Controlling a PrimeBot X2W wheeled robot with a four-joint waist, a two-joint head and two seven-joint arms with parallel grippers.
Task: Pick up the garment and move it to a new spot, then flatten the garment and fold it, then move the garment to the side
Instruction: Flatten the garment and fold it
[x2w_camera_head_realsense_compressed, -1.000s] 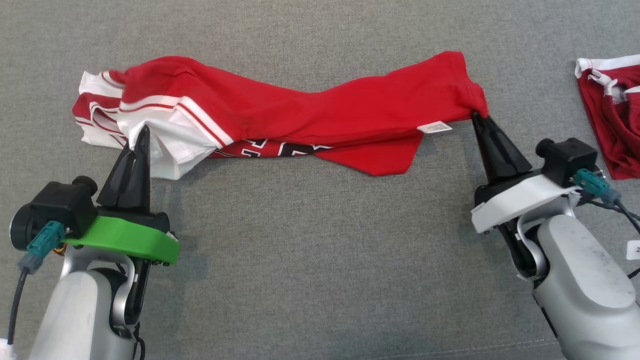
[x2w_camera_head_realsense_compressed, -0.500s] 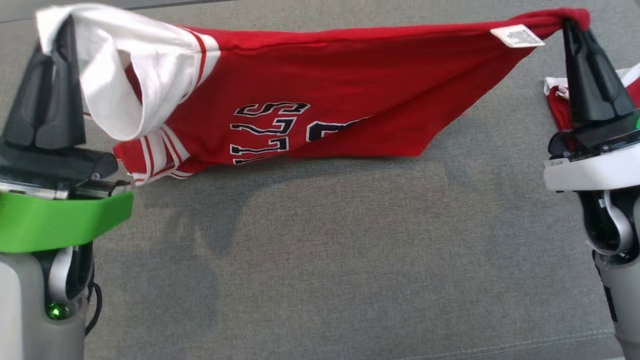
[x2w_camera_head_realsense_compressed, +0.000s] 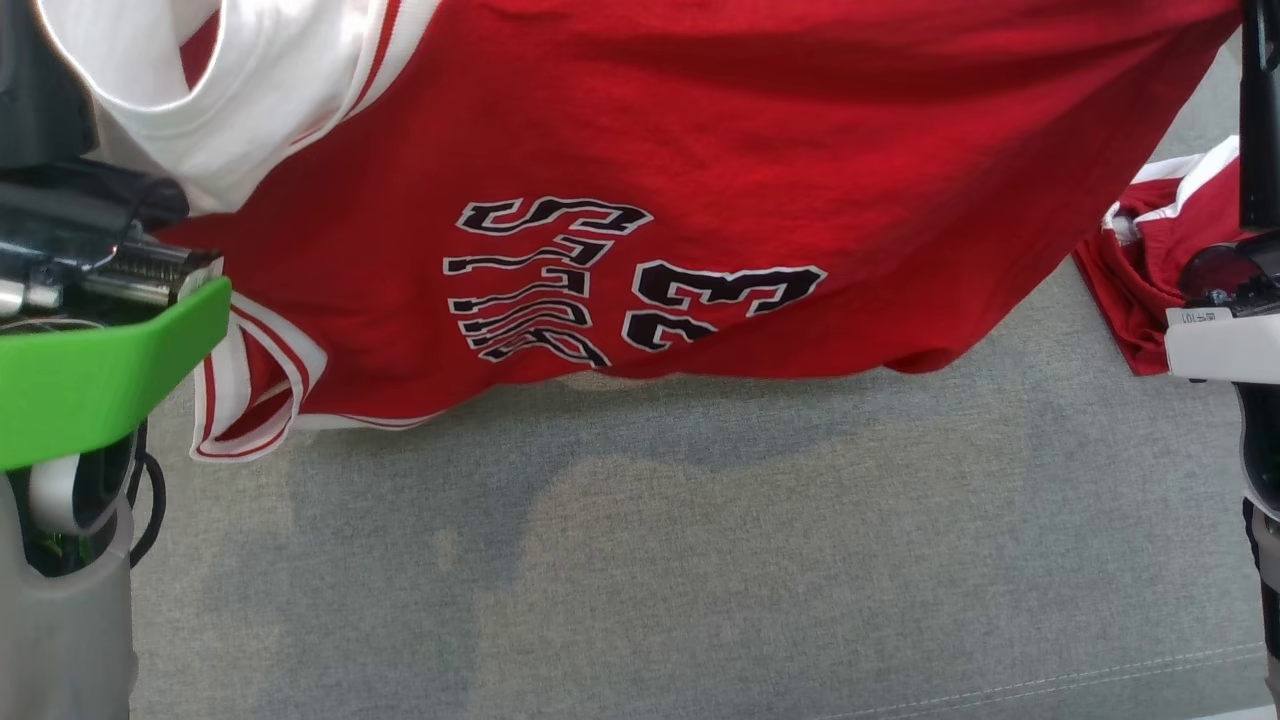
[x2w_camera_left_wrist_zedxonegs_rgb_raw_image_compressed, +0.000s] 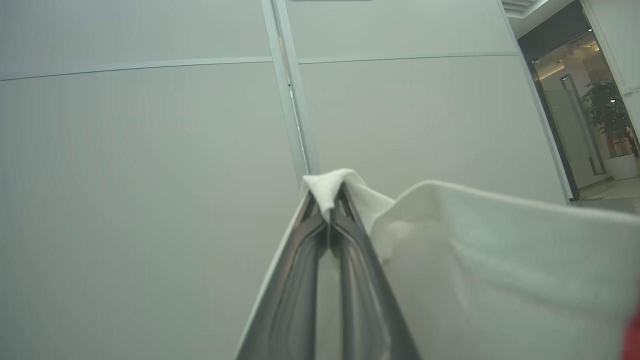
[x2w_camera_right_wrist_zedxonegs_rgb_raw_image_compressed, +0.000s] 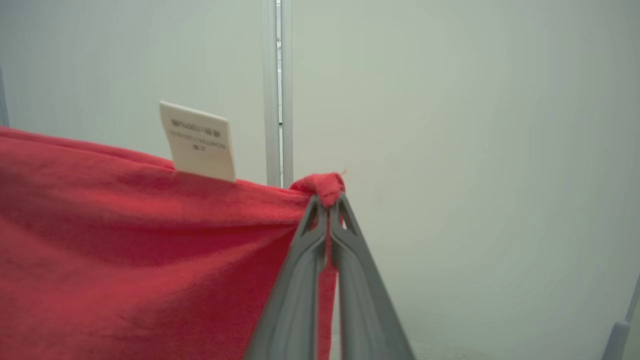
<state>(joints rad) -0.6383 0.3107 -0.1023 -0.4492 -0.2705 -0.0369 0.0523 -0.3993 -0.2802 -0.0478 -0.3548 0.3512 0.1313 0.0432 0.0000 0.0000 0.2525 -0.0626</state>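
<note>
Head view: the red jersey (x2w_camera_head_realsense_compressed: 700, 150) hangs spread out above the grey cushion (x2w_camera_head_realsense_compressed: 700, 560). Left wrist view: my left pincer (x2w_camera_left_wrist_zedxonegs_rgb_raw_image_compressed: 330, 200) is closed tight on its white sleeve edge. Right wrist view: my right pincer (x2w_camera_right_wrist_zedxonegs_rgb_raw_image_compressed: 327, 202) is closed tight on 1 red corner.

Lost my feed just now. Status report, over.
Left gripper shut on jersey, white edge; right gripper shut on red corner. Jersey hangs spread between them. Second red garment lies at far right.
</note>
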